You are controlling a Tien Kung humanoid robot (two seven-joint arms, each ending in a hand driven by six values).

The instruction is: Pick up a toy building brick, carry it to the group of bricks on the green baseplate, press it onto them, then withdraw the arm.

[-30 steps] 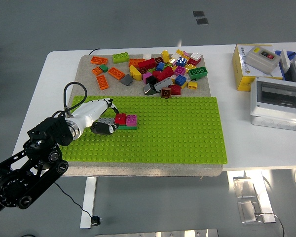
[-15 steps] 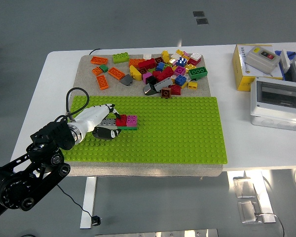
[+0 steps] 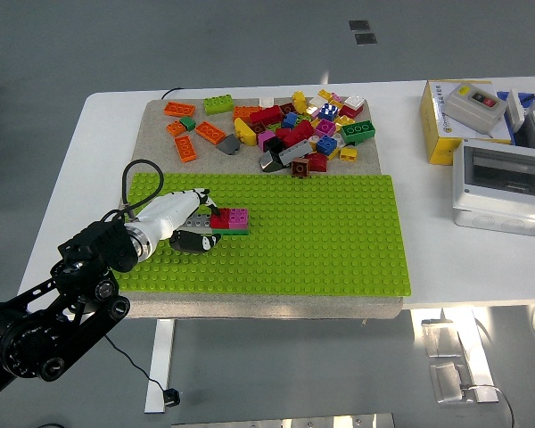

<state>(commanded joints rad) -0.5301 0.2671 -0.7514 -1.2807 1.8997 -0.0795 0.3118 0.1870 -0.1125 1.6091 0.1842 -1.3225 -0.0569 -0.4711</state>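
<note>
Brick: a grey brick [image 3: 194, 220] sits against the red and pink group of bricks [image 3: 229, 219] on the left of the green baseplate [image 3: 321, 232].
Hand: the left hand [image 3: 183, 223] curls its fingers around the grey brick from the left.
Progress: carrying looks done; pressing seems underway, withdrawal remains.
Hidden: fingers cover the brick's near side, so seating is unclear.
Elsewhere: loose bricks [image 3: 290, 125] lie far across the beige board [image 3: 107, 116].

Single head view, high on the robot's side, facing forward and down over the whole bench [image 3: 89, 134] (no second view).
</note>
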